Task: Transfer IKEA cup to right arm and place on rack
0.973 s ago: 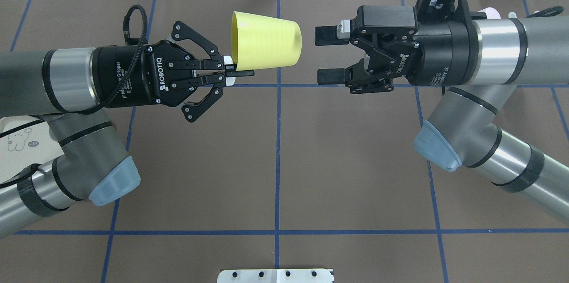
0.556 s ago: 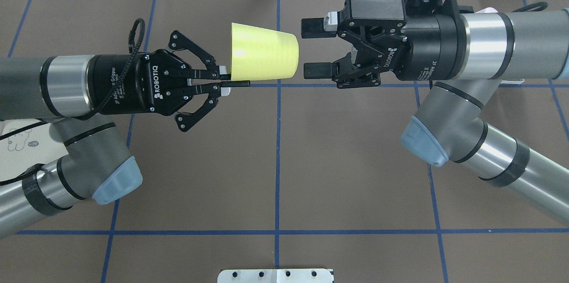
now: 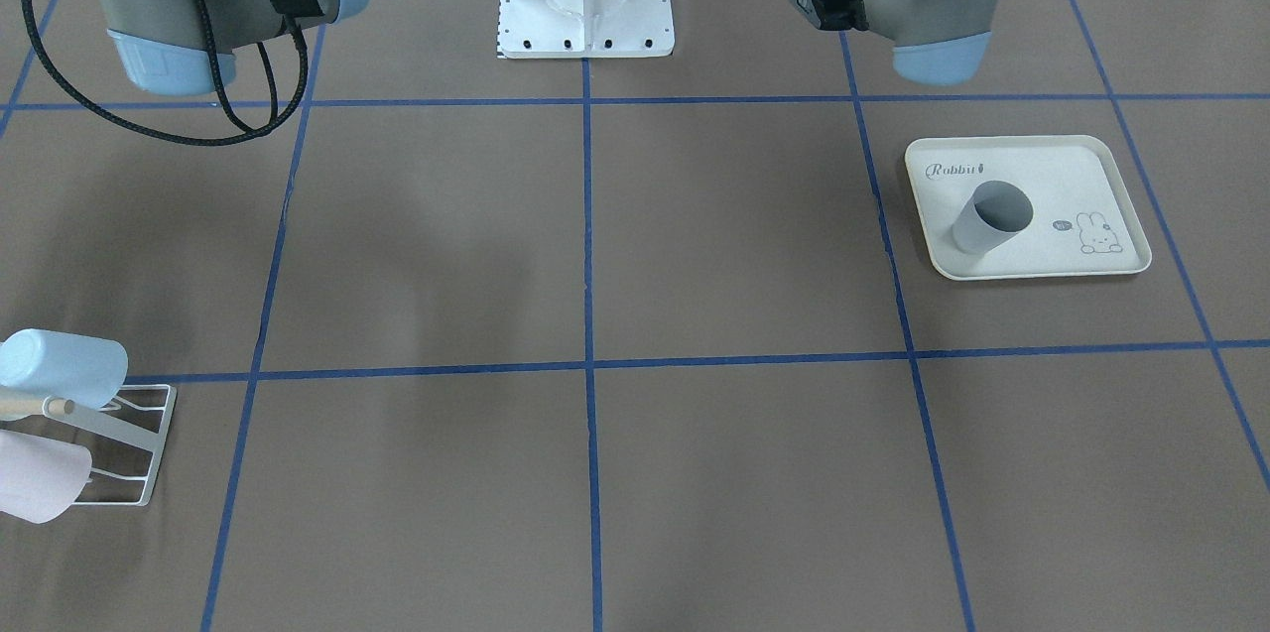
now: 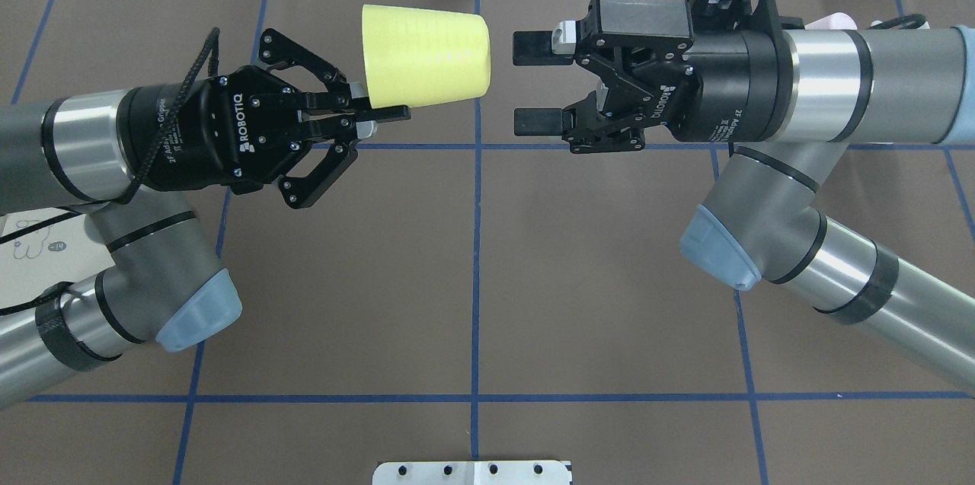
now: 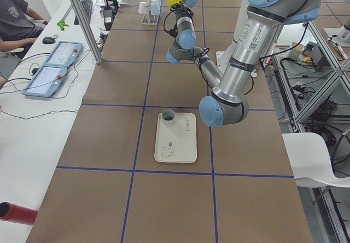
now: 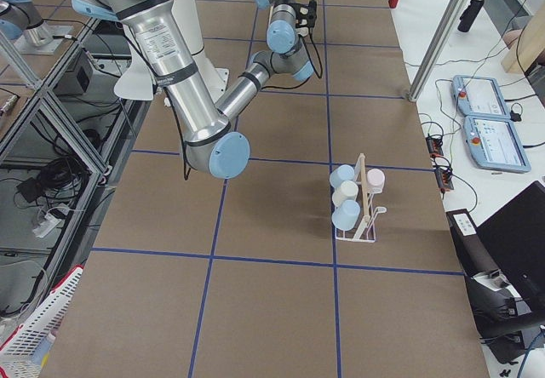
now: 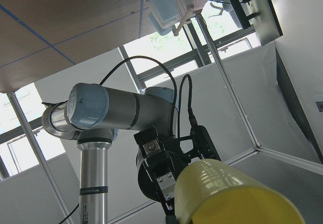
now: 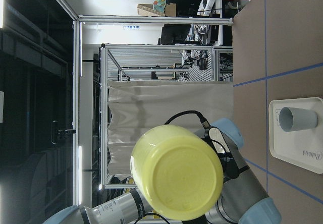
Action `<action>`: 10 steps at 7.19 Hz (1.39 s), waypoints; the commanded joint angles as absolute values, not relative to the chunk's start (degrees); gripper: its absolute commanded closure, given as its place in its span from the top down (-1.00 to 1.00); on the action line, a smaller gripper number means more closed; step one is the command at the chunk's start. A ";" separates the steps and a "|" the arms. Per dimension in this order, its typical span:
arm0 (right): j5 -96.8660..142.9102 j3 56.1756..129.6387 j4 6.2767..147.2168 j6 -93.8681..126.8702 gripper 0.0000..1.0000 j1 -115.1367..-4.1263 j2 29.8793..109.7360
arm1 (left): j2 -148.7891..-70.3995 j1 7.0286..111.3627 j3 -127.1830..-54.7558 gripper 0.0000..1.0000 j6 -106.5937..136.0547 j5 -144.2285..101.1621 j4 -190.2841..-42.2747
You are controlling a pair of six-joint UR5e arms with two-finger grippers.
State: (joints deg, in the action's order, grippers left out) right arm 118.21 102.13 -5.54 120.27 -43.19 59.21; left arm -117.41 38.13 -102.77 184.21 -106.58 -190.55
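Closest to the robot, the white base [image 4: 472, 472] sits low on the table, on the robot's side of the cup [image 4: 426, 56] and roughly in line with it. The cup is yellow and hangs up in the air on its side, mouth toward the left gripper [image 4: 388, 114] and bottom toward the right gripper [image 4: 531, 84]. The left gripper is clamped on the cup, pinching the wall at the rim on the edge nearest the robot. The right gripper's jaws are spread wide, with the tips just short of the cup's bottom. There's a small gap, so nothing is touching. The right arm [image 4: 838, 89] comes in roughly level from the cup's right. Further out on the table, off to the robot's left of the cup, there's a cream tray [image 3: 1091, 171] with a rabbit print. A grey cup [image 3: 992, 220] stands on it mouth up. Furthest out, well away to the robot's right of the cup, is the rack [image 6: 366, 203], a white wire thing with a wooden dowel. It has pale cups [image 6: 345, 195] in blue, cream and pink hung on it.
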 commanded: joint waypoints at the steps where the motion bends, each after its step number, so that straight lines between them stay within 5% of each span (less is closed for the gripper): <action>1: 116.63 101.95 -6.06 120.41 0.93 -42.80 58.89 | -117.42 38.06 -103.09 -1.00 188.51 -106.08 -190.55; 10: 114.87 95.89 -12.04 122.43 0.85 -42.80 55.90 | -118.74 36.83 -103.27 -1.00 190.46 -106.00 -188.53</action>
